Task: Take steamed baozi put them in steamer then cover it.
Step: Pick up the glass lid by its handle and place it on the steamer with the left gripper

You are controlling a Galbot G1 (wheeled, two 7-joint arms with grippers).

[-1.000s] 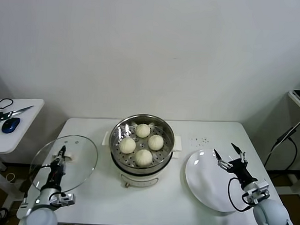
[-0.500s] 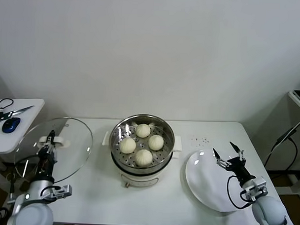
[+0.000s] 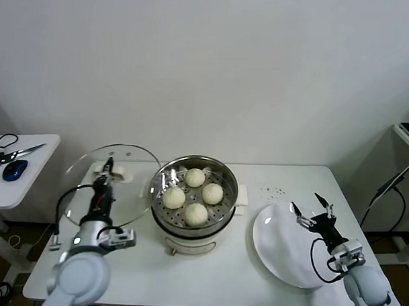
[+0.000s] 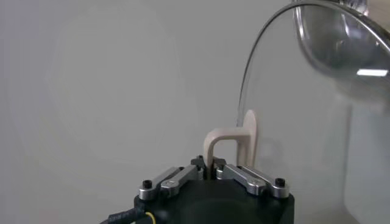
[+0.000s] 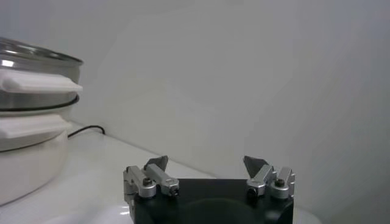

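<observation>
Left gripper on my side is clamped on the flat cream-white handle of the round clear glass cover with its metal rim. I hold that cover off the table, roughly level, just to the left of the steamer and not over it. From the left wrist camera I see the two fingers pressed together around the handle's loop, with the glass disc curving away beyond them.

Moving right, the round shiny stainless-steel steamer basket sits on its cream-white cooker base at the middle of the white table, uncovered. Four smooth cream-white steamed baozi lie inside on the perforated bottom, close together in a diamond: one at the back, one to each side, one at the front.

Further right, a few dark specks lie on the tabletop behind a flat white round plate. My right gripper hovers over the plate's far right edge with its jaws spread wide and nothing between them; the right wrist camera shows both fingertips well apart, with the steamer's side handles off to one side.

On the far left a small side table carries scissors and a blue mouse.
</observation>
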